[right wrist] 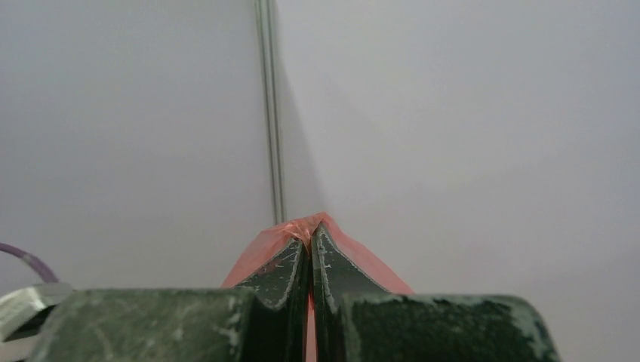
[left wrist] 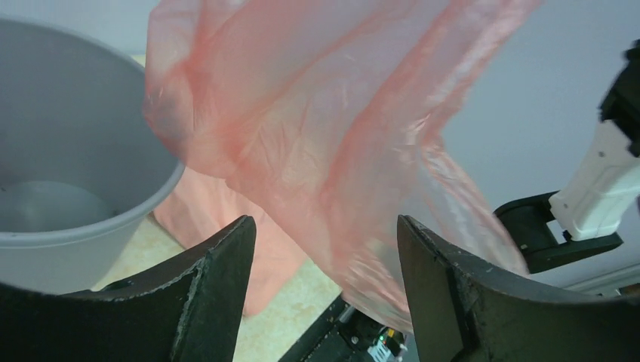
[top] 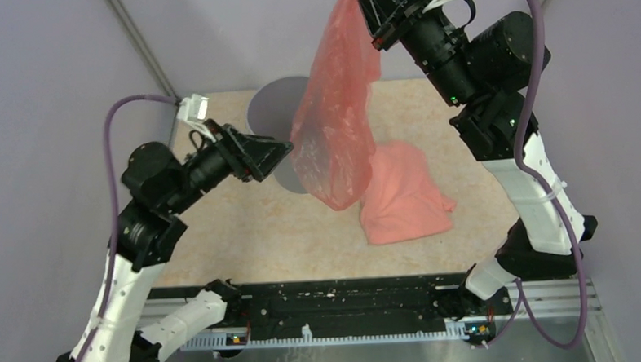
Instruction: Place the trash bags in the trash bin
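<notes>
Right tool: Your right tool (right wrist: 310, 234) is pinched fully closed on the top edge of the hanging trash bag (top: 335, 123). It is raised high at the far side so the film drapes to its full length instead of bunching.

Hanging trash bag: It dangles in the air with its lower end over the right part of the trash bin (top: 273, 110). Whether it touches the rim cannot be told.

Left tool: Your left tool (left wrist: 324, 222) stands wide open and holds nothing. It faces the lower part of the bag from the left, and the film shows between its two fingers. It looks placed to catch or steer the loose end towards the opening.

Trash bin: It stands upright at the far middle of the worktop (top: 246, 233), mouth open. No bag is seen inside in the left wrist view.

Second trash bag: The second trash bag (top: 404, 198) lies crumpled on the worktop just right of the bin, partly behind the hanging one, and no tool touches it.

Stage: By the look of it, the first bag is lined up for lowering and the second is not yet begun.

Risk: Thin film may snag on the rim or spill outside.
</notes>
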Motion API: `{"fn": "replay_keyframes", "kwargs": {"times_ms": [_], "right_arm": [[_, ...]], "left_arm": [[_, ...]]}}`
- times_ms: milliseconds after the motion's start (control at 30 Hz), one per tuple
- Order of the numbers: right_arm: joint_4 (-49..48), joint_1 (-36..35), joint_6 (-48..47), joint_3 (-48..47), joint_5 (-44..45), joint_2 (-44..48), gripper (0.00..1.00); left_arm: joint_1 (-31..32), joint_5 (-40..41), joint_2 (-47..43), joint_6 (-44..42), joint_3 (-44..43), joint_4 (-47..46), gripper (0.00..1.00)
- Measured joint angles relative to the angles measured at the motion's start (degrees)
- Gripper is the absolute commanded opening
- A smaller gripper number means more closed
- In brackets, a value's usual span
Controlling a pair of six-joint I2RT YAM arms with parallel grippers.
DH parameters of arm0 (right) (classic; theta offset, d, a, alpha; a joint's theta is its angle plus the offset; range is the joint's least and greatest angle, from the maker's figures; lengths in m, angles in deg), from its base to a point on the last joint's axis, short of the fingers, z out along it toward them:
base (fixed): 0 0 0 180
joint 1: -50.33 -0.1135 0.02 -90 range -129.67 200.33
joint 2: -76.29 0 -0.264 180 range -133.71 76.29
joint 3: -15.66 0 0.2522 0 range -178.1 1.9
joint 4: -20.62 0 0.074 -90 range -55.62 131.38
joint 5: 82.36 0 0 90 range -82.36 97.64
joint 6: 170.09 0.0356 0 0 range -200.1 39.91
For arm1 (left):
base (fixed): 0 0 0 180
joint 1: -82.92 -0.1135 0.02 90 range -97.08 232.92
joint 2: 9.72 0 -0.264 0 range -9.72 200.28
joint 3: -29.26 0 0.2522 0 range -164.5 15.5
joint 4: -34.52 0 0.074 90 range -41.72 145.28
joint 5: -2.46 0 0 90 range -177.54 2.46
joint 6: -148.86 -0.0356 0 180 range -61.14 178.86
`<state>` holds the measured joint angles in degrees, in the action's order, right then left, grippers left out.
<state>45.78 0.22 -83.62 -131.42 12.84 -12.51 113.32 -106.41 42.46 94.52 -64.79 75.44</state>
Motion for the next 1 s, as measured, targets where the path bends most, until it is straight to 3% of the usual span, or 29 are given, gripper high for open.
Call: {"fn": "replay_keyframes", "kwargs": {"times_ms": [233,433,600,1000], "right_arm": [[-0.7,-1.9,-2.1,-0.8,1.9,-1.2,0.0],[-1.0,-3.6,-3.3,-3.2,2.3,-3.2,0.0],[-2.8,-5.2,-4.8,-5.2,2.3,-4.6,0.0],[-6.7,-5.6,-6.1,-3.2,1.7,-5.3,0.0]], "left_arm": [[0.0,0.4,-8.5,-1.8,0.0,-0.3,0.79],[0.1,0.5,-3.5,-4.6,-0.7,2.4,0.78],[0.1,5.4,1.6,-8.7,-1.4,5.4,0.77],[0.1,9.9,1.2,-11.1,-1.6,3.9,0.6]]}}
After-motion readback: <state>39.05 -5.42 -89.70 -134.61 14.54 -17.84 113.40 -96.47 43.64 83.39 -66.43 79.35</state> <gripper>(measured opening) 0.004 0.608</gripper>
